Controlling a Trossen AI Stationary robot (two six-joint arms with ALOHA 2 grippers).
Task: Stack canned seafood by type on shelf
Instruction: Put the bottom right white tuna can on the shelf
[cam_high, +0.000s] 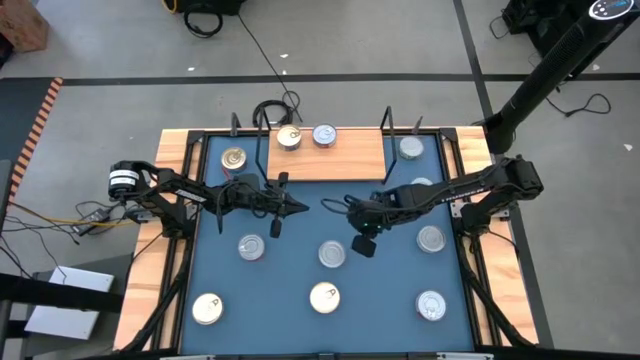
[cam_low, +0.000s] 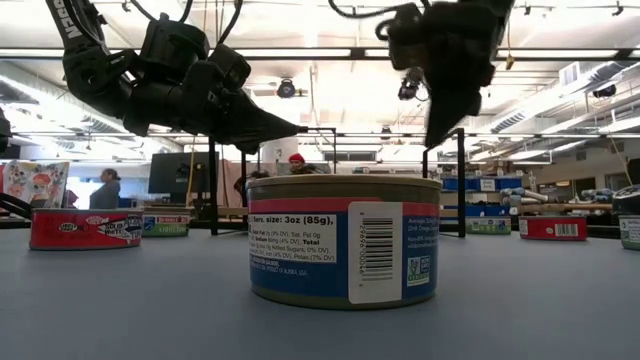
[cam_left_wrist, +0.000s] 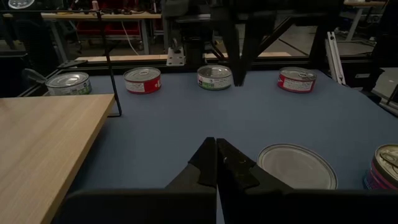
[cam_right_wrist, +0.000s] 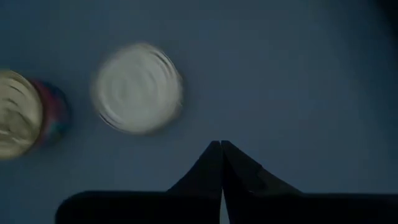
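The shelf (cam_high: 340, 160) is a light-wood board at the table's far side, and a gold-topped tin (cam_high: 289, 138) and a silver-topped tin (cam_high: 324, 135) stand on it. Several more tins of canned seafood stand scattered on the blue table, among them a silver one (cam_high: 332, 254) near the middle. A blue-labelled tin (cam_low: 344, 240) fills the low view's foreground. My left gripper (cam_high: 300, 207) (cam_left_wrist: 216, 148) hovers shut above the table's middle, just in front of the board. My right gripper (cam_high: 361, 227) (cam_right_wrist: 221, 146) is also shut, tilted down over bare table, with a silver tin (cam_right_wrist: 137, 87) ahead of it.
Black wire frames (cam_high: 238, 128) stand at the board's ends. Tins sit beside the board at left (cam_high: 234, 158) and right (cam_high: 410, 148), and along the near edge (cam_high: 207, 308) (cam_high: 431, 305). Wooden rails (cam_high: 155, 260) border the table. The two fingertips are close together over the middle.
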